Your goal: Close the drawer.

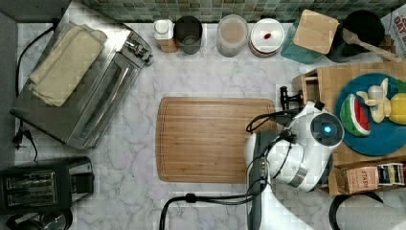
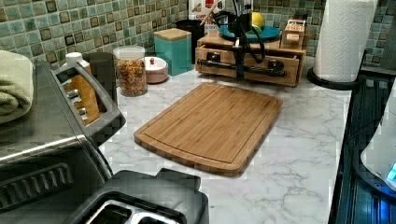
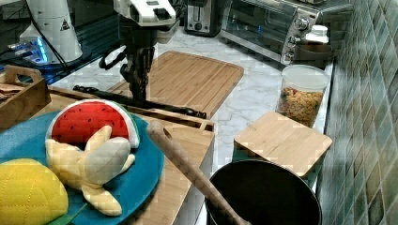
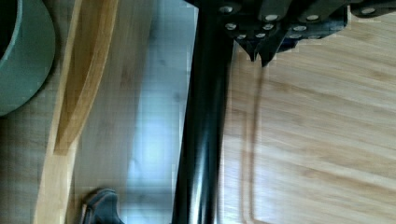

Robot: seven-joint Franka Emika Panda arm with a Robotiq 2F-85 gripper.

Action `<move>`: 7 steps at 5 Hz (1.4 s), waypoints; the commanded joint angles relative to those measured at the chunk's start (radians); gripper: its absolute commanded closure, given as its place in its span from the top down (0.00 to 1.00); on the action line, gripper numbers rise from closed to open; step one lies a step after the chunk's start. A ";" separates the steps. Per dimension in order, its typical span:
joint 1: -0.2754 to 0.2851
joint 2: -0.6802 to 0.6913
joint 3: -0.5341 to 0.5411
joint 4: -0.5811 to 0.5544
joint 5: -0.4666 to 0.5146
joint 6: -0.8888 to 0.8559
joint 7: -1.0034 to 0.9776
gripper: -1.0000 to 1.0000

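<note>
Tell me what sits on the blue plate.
On the blue plate lie three plush toys: a watermelon slice, a banana and a yellow fruit. The toys hide only part of the plate.

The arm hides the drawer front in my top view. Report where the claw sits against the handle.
Observer: In the left view, the claw is down at the black bar handle, near its middle.
Operator: Give me the drawer's state.
Observer: In the right view, the drawer sticks out slightly from under the wooden top.
Operator: Say what lies in front.
Observer: In the left view, the cutting board, with bare marble between it and the drawer.
</note>
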 commanded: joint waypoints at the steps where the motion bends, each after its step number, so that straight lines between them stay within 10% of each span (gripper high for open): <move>1: -0.182 0.112 -0.096 0.289 0.108 0.063 -0.176 0.00; 3: -0.073 -0.010 -0.190 0.205 -0.156 0.042 0.131 0.00; 7: -0.032 -0.006 -0.233 0.205 -0.143 0.043 0.121 0.00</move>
